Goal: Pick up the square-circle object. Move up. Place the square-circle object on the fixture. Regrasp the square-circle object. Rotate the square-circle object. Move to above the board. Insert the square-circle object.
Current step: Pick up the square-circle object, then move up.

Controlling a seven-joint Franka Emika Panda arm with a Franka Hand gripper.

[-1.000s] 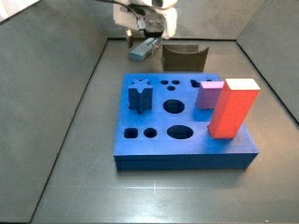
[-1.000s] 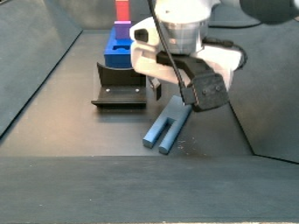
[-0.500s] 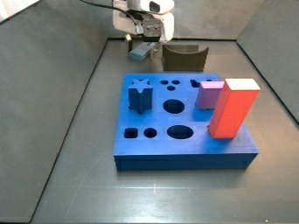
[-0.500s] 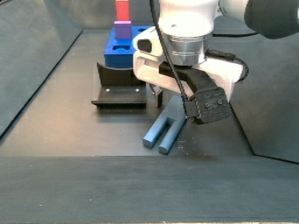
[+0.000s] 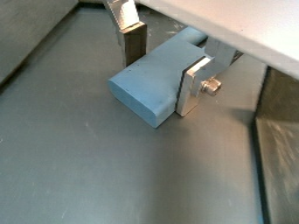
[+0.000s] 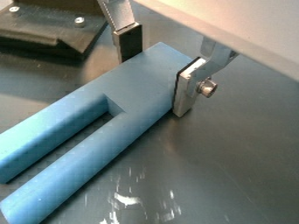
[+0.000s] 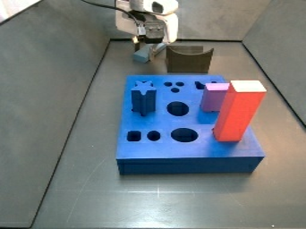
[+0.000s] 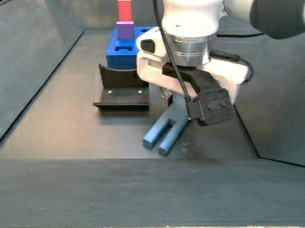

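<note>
At the far end of the dark floor, the gripper (image 7: 146,43) is bunched up under the arm's white housing, and in a side view its fingers are too small to make out. In a side view from the opposite end, the arm's bulk and a black cable hide the upper end of the square-circle object (image 8: 168,132), so only its forked lower part shows, slanting down to the floor. I can tell from there that the lower end touches the floor.

In both wrist views the picture is clearer. The peg (image 6: 93,149) sits between the two silver fingers (image 6: 191,85), its solid end caught there and its slotted, two-pronged end reaching away from them. The plates stand against its opposite sides, so the gripper (image 5: 163,63) is pinching the peg; the far end of the peg is cut off by the camera housing.

The fixture (image 8: 123,89) stands just beside the peg, apart from it, with a corner of it showing in a wrist view (image 6: 47,31). The board (image 7: 189,123) lies well apart, with a tall red block (image 7: 237,112) and a small pink block (image 7: 214,96) standing in it.
</note>
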